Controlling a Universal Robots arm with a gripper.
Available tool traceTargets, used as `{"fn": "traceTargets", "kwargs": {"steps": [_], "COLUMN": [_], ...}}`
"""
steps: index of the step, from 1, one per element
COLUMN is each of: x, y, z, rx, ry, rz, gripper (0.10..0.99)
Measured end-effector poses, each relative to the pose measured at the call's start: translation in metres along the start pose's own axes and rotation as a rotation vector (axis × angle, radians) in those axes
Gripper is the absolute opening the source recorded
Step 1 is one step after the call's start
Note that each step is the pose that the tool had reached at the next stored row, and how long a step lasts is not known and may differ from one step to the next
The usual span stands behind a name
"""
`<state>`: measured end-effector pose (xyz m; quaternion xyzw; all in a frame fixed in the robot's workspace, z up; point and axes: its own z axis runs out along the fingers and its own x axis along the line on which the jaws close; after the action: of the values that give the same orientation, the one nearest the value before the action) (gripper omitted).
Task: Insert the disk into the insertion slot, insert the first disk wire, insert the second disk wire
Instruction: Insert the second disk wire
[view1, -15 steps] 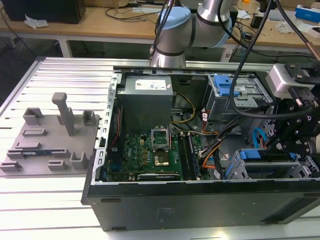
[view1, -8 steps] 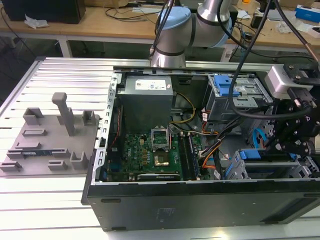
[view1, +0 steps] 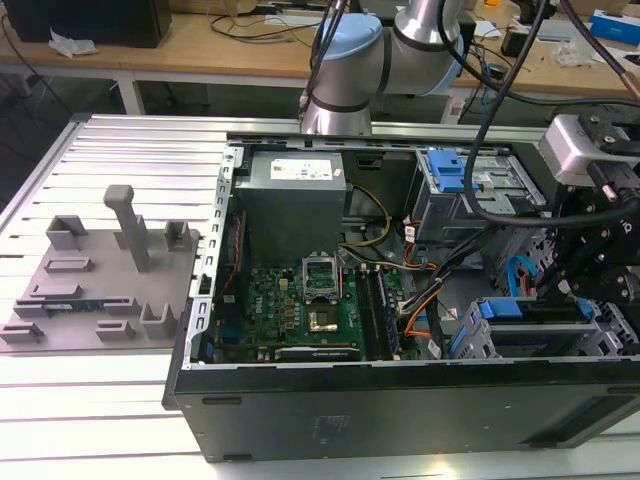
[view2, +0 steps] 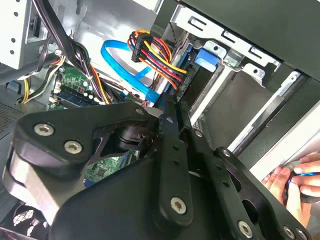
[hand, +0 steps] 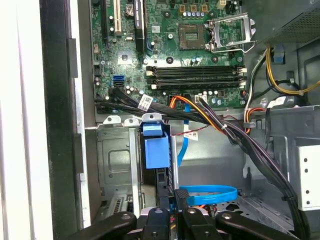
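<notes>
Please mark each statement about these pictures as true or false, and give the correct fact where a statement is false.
1. The computer case is open and its motherboard is visible. True.
2. A fan cooler covers the processor socket. False: the socket is bare, with its metal frame around it.
3. The gripper is above the grey fixture plate. False: the grey fixture plate lies at the exterior view's left, and the gripper is at the exterior view's right, by the drive cage.
4. A flat blue cable lies looped inside the case. True.
5. A person's hand is visible in the second wrist view. True.
</notes>
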<state>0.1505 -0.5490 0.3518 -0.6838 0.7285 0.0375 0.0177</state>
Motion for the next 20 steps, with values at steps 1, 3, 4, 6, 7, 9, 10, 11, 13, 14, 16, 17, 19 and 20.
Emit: {"fn": "traceTargets", "kwargs": {"steps": [1, 3, 4, 6, 7, 9, 10, 11, 13, 14, 16, 17, 19, 20], "x": [0.0000, 0.0001, 0.0010, 0.0012, 0.0012, 0.0012, 0.0012, 0.0012, 0.0013, 0.0013, 0.0014, 0.0014, 0.0015, 0.0016], "y": [0.0001, 0.0000, -0.0001, 0.0000, -0.0003, -0.0010, -0.0014, -0.0018, -0.0028, -0.0033, -0.0035, -0.0036, -0.0037, -0.0037], "z": [-0.0002, -0.0001, 0.0007, 0.0013, 0.0020, 0.0026, 0.0029, 0.0032, 0.0046, 0.0051, 0.0065, 0.0071, 0.0085, 0.0091], "rx": [-0.001, -0.006, -0.016, -0.020, -0.021, -0.022, -0.022, -0.022, -0.022, -0.022, -0.022, -0.022, -0.022, -0.022], "ry": [0.0009, 0.0022, 0.0026, 0.0032, 0.0033, 0.0035, 0.0034, 0.0033, 0.0032, 0.0033, 0.0032, 0.0033, 0.0032, 0.0034], "rz": [0.000, 0.000, 0.000, 0.001, 0.001, 0.001, 0.000, 0.000, 0.000, 0.000, 0.000, 0.000, 0.000, 0.000], "gripper": [0.161, 0.161, 0.161, 0.161, 0.161, 0.161, 0.161, 0.161, 0.161, 0.161, 0.161, 0.161, 0.161, 0.161]}}
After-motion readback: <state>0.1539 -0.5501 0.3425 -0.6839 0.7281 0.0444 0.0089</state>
